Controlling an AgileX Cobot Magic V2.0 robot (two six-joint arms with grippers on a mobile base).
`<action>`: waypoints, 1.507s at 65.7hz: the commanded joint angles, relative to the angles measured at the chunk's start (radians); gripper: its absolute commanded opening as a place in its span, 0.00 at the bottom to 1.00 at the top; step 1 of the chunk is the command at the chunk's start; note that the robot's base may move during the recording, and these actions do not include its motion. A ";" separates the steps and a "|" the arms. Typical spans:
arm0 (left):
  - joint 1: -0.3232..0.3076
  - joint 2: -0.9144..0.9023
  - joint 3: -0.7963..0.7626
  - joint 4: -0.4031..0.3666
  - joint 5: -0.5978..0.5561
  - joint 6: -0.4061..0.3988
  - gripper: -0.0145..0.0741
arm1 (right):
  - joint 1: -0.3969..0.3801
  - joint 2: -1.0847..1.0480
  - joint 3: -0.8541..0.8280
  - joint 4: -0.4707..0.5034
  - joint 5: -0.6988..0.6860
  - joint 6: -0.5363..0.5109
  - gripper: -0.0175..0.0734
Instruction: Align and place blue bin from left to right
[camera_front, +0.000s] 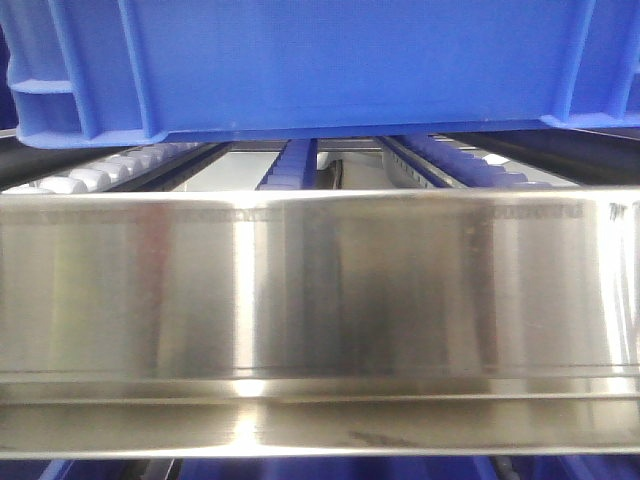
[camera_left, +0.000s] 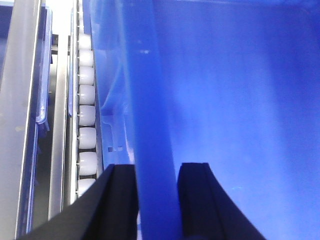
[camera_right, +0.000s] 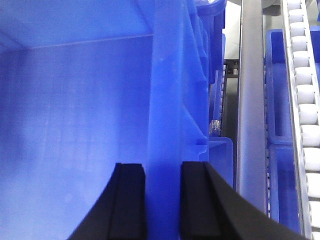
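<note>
My left claw (camera_left: 156, 200) and right claw (camera_right: 164, 200) each pinch a side wall of the blue bin (camera_front: 320, 60), up at 12 o'clock over the rollers (camera_left: 86, 115); uneven pull could skew it against the steel rail (camera_front: 320, 300).

A blue bin (camera_front: 330, 60) is filling the top of the view, its ribbed wall sitting above the rack. Under it, white roller tracks (camera_front: 100, 172) are running back on the left, with a blue rail (camera_front: 292, 168) in the middle. A shiny steel panel (camera_front: 320, 300) is spanning the whole front, throwing back blurred streaks.
</note>
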 joint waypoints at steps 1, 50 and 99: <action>-0.001 -0.029 -0.019 -0.042 -0.059 0.009 0.04 | -0.008 -0.015 -0.017 0.015 -0.091 -0.002 0.11; -0.001 -0.029 -0.019 -0.042 -0.059 0.009 0.04 | -0.008 -0.015 -0.017 0.015 -0.091 -0.002 0.11; -0.001 -0.029 -0.019 -0.042 -0.303 0.009 0.04 | -0.008 -0.014 -0.017 0.015 -0.091 -0.002 0.11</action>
